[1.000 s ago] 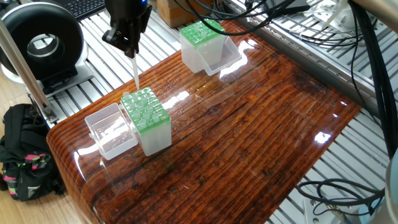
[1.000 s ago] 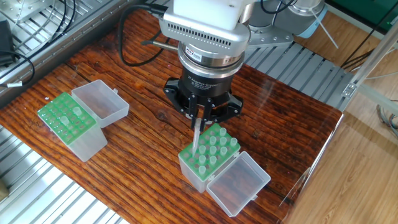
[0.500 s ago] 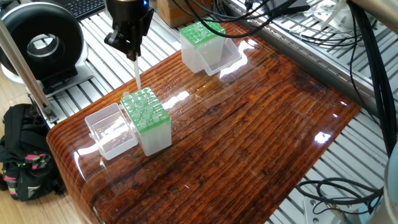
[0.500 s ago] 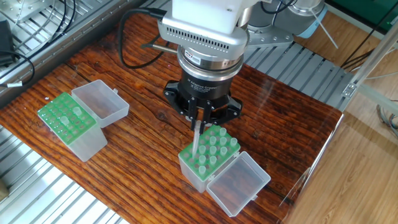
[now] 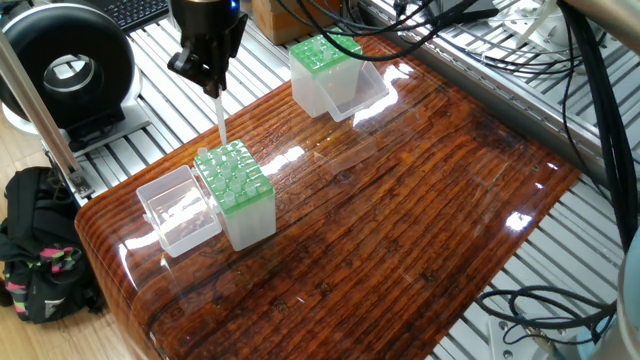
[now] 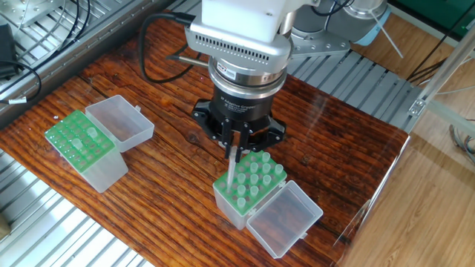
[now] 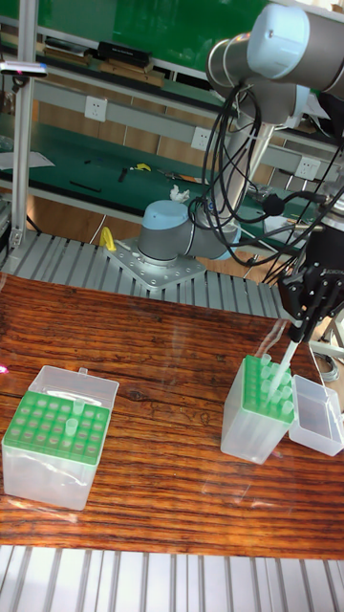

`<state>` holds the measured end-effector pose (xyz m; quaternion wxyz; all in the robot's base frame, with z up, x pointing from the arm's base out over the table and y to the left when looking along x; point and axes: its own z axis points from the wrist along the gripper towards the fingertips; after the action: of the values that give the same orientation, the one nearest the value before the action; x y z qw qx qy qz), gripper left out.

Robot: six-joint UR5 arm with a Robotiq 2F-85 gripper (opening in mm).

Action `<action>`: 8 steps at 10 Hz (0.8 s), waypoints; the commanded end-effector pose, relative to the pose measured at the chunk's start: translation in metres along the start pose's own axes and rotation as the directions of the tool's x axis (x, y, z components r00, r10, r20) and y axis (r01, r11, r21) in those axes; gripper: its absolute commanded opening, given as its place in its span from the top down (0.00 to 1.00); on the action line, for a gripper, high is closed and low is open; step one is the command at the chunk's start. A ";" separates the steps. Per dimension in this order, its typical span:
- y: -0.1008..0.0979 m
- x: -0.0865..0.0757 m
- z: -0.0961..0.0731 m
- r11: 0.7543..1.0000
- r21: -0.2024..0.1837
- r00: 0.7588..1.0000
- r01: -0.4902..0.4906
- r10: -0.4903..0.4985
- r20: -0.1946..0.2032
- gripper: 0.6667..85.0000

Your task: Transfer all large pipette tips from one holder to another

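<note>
My gripper [image 5: 212, 88] is shut on one large pipette tip [image 5: 219, 120], which hangs point down over the back edge of the near holder [image 5: 237, 192]. This clear box has a green grid, and several whitish tips [image 6: 254, 178] stand in it. In the other fixed view my gripper [image 6: 235, 150] holds the tip [image 6: 231, 167] just over the grid's left side. The tall view shows my gripper [image 7: 298, 335] and the tip [image 7: 284, 361] close above that holder [image 7: 256, 409]. The second holder [image 6: 78, 146] carries at least one tip [image 6: 92, 134].
Each holder has its clear lid [image 6: 285, 218] hinged open beside it. Black cables [image 6: 159, 52] trail over the wooden table [image 5: 400, 200]. A black round device [image 5: 65, 72] and a bag [image 5: 40, 250] sit off the table's edge.
My gripper has moved down slightly with the tip held in it. Both holders stay where they were.
</note>
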<state>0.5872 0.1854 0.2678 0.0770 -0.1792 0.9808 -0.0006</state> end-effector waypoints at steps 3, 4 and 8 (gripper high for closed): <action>0.001 0.006 0.004 1.000 -0.018 1.000 0.007 -0.007 -0.030 1.00; 0.002 0.005 0.004 1.000 -0.024 1.000 0.009 -0.010 -0.028 0.98; 0.006 0.002 0.007 0.999 -0.037 0.999 0.027 -0.028 -0.023 0.89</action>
<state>0.5838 0.1870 0.2609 0.0623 -0.1898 0.9798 0.0074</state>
